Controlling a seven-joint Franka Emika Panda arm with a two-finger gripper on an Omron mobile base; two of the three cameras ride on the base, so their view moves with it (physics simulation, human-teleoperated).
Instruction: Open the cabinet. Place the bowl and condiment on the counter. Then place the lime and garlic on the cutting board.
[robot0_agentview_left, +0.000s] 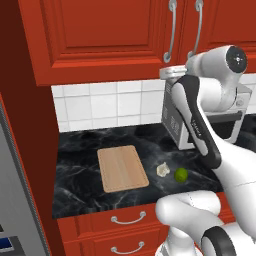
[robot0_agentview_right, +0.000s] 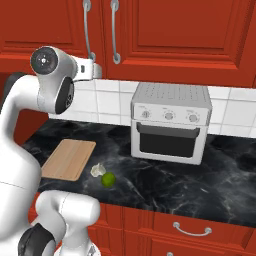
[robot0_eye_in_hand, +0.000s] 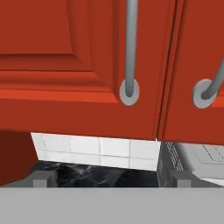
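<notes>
The red-orange cabinet (robot0_agentview_left: 100, 35) has both doors shut; their curved silver handles (robot0_eye_in_hand: 130, 48) hang side by side at the middle seam. My gripper (robot0_eye_in_hand: 111, 179) is open, close in front of the doors' lower edge and just below the left door's handle, holding nothing. From the base it appears as the hand (robot0_agentview_right: 94, 70) under the handles (robot0_agentview_right: 87, 30). On the black counter (robot0_agentview_left: 80, 150) lie the tan cutting board (robot0_agentview_left: 122, 168), the off-white garlic (robot0_agentview_left: 163, 170) and the green lime (robot0_agentview_left: 181, 174), both just right of the board. The bowl and condiment are hidden.
A silver toaster oven (robot0_agentview_right: 170, 122) stands on the counter against the white tiled wall, right of the lime (robot0_agentview_right: 108, 179) and garlic (robot0_agentview_right: 98, 170). Red drawers (robot0_agentview_left: 127, 218) with small handles run under the counter's front edge. A tall red panel bounds the left.
</notes>
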